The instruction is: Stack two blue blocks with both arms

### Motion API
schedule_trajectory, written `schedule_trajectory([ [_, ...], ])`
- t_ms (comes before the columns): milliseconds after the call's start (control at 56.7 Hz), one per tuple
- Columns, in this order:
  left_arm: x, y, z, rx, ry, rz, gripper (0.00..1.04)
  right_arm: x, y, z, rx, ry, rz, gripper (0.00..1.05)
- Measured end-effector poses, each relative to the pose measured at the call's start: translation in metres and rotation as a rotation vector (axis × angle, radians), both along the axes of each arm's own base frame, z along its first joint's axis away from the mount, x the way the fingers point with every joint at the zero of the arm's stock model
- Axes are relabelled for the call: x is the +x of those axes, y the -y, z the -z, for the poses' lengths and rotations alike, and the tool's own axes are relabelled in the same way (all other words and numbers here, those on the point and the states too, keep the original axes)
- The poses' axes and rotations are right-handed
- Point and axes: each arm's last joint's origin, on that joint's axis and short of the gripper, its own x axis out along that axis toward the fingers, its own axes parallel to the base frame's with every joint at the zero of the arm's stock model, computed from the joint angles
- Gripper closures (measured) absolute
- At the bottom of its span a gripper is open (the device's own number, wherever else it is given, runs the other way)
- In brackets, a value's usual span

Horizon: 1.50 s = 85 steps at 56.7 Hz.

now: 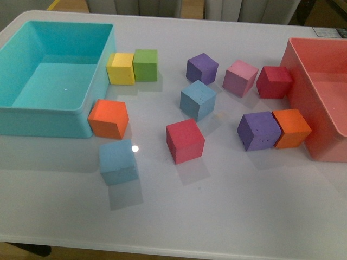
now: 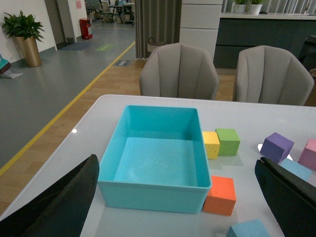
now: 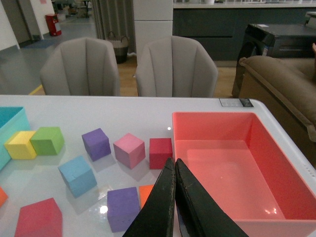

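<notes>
Two sky-blue blocks lie apart on the white table. One blue block (image 1: 197,99) sits mid-table; it also shows in the right wrist view (image 3: 77,175) and at the edge of the left wrist view (image 2: 295,168). The other blue block (image 1: 118,161) lies nearer the front left, below an orange cube; it shows in the left wrist view (image 2: 248,229). Neither arm shows in the front view. My left gripper (image 2: 177,197) is open and empty, above the table near the turquoise bin. My right gripper (image 3: 175,165) is shut and empty, held high, back from the red bin.
A turquoise bin (image 1: 92,86) stands at the left, a red bin (image 1: 303,103) at the right. Between them lie yellow (image 1: 121,68), green (image 1: 146,65), orange (image 1: 108,118), red (image 1: 185,140), purple (image 1: 201,68), pink (image 1: 240,77), dark red (image 1: 274,82), purple (image 1: 258,130) and orange (image 1: 291,128) cubes.
</notes>
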Motion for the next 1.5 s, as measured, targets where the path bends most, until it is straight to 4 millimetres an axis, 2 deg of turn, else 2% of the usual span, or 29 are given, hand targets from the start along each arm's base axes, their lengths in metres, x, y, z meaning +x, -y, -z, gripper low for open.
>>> schedule_trajectory([
  [793, 0.000, 0.000, 0.000, 0.000, 0.000, 0.000, 0.09, -0.020, 0.000, -0.001, 0.000, 0.004, 0.000, 1.03],
  [934, 0.000, 0.000, 0.000, 0.000, 0.000, 0.000, 0.09, -0.030, 0.000, 0.002, 0.000, -0.005, 0.000, 1.03],
  [1128, 0.000, 0.000, 0.000, 0.000, 0.000, 0.000, 0.09, -0.030, 0.000, 0.002, 0.000, -0.002, 0.001, 1.02],
  [1287, 0.000, 0.000, 0.000, 0.000, 0.000, 0.000, 0.09, -0.030, 0.000, 0.002, 0.000, -0.001, 0.001, 0.74],
  [1498, 0.000, 0.000, 0.000, 0.000, 0.000, 0.000, 0.09, -0.030, 0.000, 0.002, 0.000, 0.000, 0.000, 0.24],
])
